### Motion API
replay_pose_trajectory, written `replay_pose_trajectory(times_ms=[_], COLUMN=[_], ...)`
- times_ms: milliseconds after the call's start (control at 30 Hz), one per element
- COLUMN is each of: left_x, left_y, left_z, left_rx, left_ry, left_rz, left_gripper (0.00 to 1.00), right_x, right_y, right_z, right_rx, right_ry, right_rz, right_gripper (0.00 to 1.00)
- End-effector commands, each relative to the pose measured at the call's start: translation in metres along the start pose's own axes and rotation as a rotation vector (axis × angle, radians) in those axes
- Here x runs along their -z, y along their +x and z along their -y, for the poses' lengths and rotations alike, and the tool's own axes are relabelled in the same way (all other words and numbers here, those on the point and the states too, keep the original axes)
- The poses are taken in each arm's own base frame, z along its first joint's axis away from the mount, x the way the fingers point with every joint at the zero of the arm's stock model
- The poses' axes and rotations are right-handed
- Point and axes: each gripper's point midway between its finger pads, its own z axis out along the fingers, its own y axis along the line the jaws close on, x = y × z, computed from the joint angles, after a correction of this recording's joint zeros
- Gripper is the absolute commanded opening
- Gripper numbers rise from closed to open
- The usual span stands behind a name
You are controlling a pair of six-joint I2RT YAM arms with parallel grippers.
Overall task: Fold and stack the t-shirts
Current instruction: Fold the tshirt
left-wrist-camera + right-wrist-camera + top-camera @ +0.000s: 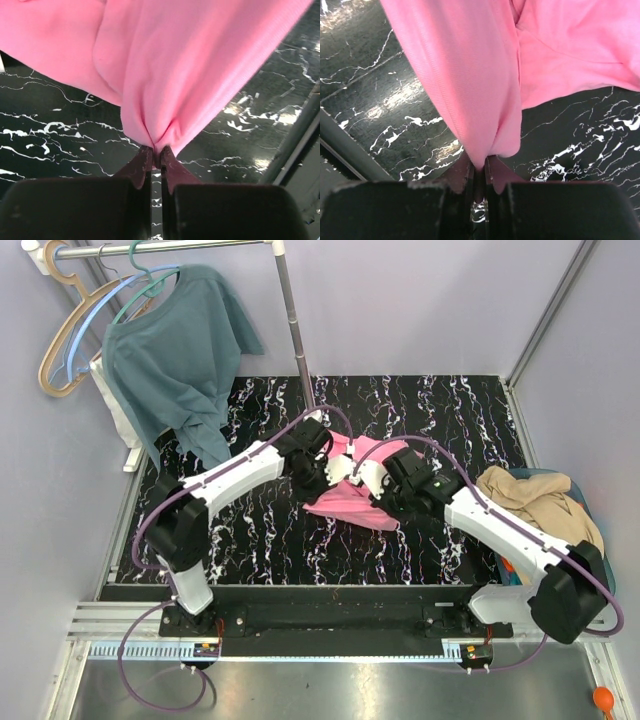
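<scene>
T-shirt [345,505], pink, in left tool [156,152], right tool [479,167]

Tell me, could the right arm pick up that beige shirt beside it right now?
Probably not yet: the right pincer is clamped on the pink shirt. The beige shirt lies uncovered close by, so after letting go, likely yes.
</scene>
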Motion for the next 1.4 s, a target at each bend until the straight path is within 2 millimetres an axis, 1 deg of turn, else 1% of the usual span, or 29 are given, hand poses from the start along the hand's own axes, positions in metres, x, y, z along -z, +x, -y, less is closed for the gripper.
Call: replay_pose_trajectory(times_ms=[0,33,100,167,233,300,333,367,400,433,467,500,567,600,667,700,733,767,833,867,933,1000,1133,1233,1300,1333,1367], left_x=[0.0,0.001,0.0,0.0,0.0,-0.001,0.0,-0.003,-0.001,-0.001,-0.005,0.0,-0.003,0.001,0.0,0.004,0.005,0.003,0.007,0.006,0.004,0.001,-0.008,-0.016,-0.023,-0.028,-0.029], left_y=[-0.021,-0.024,-0.028,-0.03,-0.036,-0.041,-0.044,-0.045,-0.051,-0.053,-0.054,-0.061,-0.064,-0.071,-0.073,-0.079,-0.08,-0.081,-0.087,-0.089,-0.089,-0.089,-0.087,-0.085,-0.083,-0.081,-0.08], left_z=[-0.025,-0.03,-0.039,-0.046,-0.054,-0.064,-0.066,-0.07,-0.075,-0.078,-0.082,-0.088,-0.096,-0.102,-0.111,-0.116,-0.12,-0.124,-0.132,-0.136,-0.141,-0.147,-0.157,-0.165,-0.172,-0.175,-0.179], left_rx=[-0.037,-0.035,-0.026,-0.025,-0.025,-0.018,-0.021,-0.021,-0.027,-0.028,-0.028,-0.033,-0.034,-0.043,-0.048,-0.053,-0.055,-0.059,-0.064,-0.062,-0.059,-0.059,-0.053,-0.052,-0.051,-0.051,-0.048], left_ry=[-0.053,-0.06,-0.075,-0.086,-0.099,-0.11,-0.116,-0.116,-0.127,-0.136,-0.137,-0.153,-0.163,-0.18,-0.199,-0.214,-0.226,-0.233,-0.255,-0.261,-0.266,-0.272,-0.286,-0.297,-0.307,-0.307,-0.32], left_rz=[0.042,0.051,0.061,0.065,0.074,0.081,0.084,0.081,0.095,0.095,0.09,0.106,0.104,0.119,0.115,0.126,0.125,0.119,0.133,0.135,0.131,0.127,0.116,0.109,0.101,0.095,0.094], left_gripper=[0.0,0.0,0.0,0.0,0.0,0.0,0.0,0.0,0.0,0.0,0.0,0.0,0.0,0.0,0.0,0.0,0.0,0.0,0.0,0.0,0.0,0.0,0.0,0.0,0.0,0.0,0.0], right_x=[-0.016,-0.017,-0.019,-0.019,-0.017,-0.018,-0.016,-0.018,-0.018,-0.016,-0.018,-0.018,-0.02,-0.02,-0.02,-0.019,-0.016,-0.017,-0.014,-0.017,-0.017,-0.022,-0.031,-0.048,-0.055,-0.062,-0.065], right_y=[-0.002,0.001,0.0,-0.002,-0.007,-0.008,-0.012,-0.011,-0.011,-0.014,-0.015,-0.015,-0.016,-0.016,-0.017,-0.017,-0.021,-0.018,-0.021,-0.02,-0.02,-0.018,-0.021,-0.018,-0.019,-0.015,-0.014], right_z=[0.01,0.018,0.027,0.039,0.05,0.057,0.065,0.068,0.072,0.079,0.082,0.085,0.093,0.095,0.104,0.108,0.112,0.118,0.126,0.129,0.138,0.145,0.157,0.162,0.168,0.171,0.174], right_rx=[0.045,0.05,0.065,0.077,0.076,0.083,0.078,0.086,0.087,0.083,0.082,0.082,0.083,0.083,0.082,0.081,0.088,0.077,0.077,0.075,0.065,0.054,0.049,0.044,0.044,0.04,0.036], right_ry=[0.044,0.083,0.127,0.171,0.205,0.218,0.238,0.245,0.251,0.266,0.267,0.273,0.282,0.283,0.298,0.304,0.314,0.319,0.329,0.325,0.332,0.326,0.323,0.305,0.312,0.306,0.31], right_rz=[0.004,-0.013,-0.013,-0.014,-0.011,-0.018,-0.013,-0.022,-0.026,-0.017,-0.022,-0.024,-0.03,-0.032,-0.037,-0.04,-0.031,-0.041,-0.033,-0.041,-0.039,-0.046,-0.044,-0.065,-0.065,-0.078,-0.081], right_gripper=[0.0,0.0,0.0,0.0,0.0,0.0,0.0,0.0,0.0,0.0,0.0,0.0,0.0,0.0,0.0,0.0,0.0,0.0,0.0,0.0,0.0,0.0,0.0,0.0,0.0,0.0,0.0])
